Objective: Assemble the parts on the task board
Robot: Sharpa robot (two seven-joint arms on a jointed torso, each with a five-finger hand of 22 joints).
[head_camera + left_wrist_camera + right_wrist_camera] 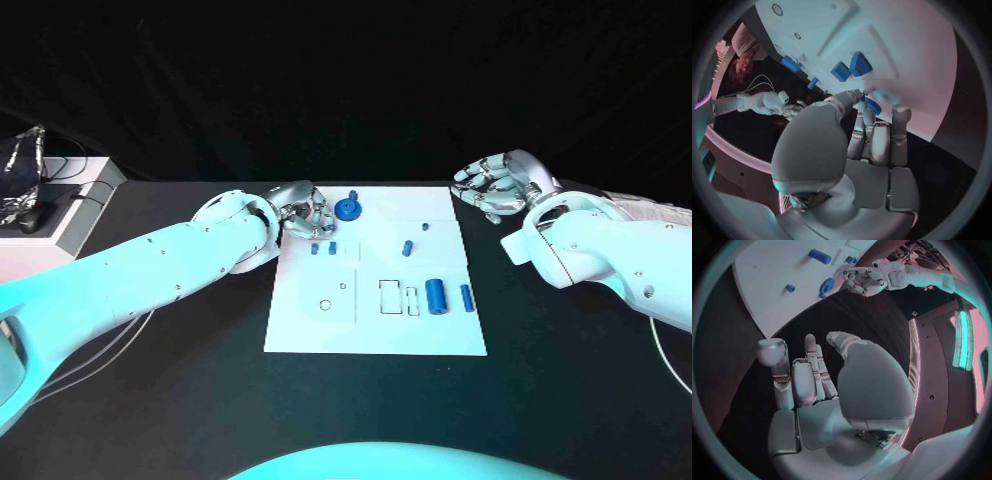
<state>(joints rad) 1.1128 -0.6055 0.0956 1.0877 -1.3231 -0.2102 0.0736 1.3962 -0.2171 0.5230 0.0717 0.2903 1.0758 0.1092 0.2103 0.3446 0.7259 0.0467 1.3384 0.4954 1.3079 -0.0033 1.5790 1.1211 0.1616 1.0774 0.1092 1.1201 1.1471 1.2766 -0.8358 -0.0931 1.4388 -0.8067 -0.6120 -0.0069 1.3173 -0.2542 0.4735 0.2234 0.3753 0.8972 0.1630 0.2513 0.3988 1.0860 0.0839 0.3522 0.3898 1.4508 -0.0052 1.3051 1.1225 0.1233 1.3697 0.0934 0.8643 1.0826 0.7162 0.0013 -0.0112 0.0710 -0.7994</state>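
My left robot hand (299, 217) sits at the upper left corner of the task board (375, 330), fingers curled down over that corner. In the left wrist view my own palm covers most of what is under the fingertips; a bit of blue shows between them, but I cannot tell whether I hold it or only touch it. Just right of that hand in the head view lies a round blue part (351, 209), a disc with a raised centre. Two small blue parts (323, 248) lie below the hand, a slim one (408, 247) near the board's centre, and two cylinders on their sides at the middle right, beside thin outlined slots. I can read no writing or label on the board.

My right robot hand (495, 186) hangs over the black bench (173, 400) off the board's upper right corner, fingers loosely bent and apart, holding nothing; the right wrist view shows its palm bare.
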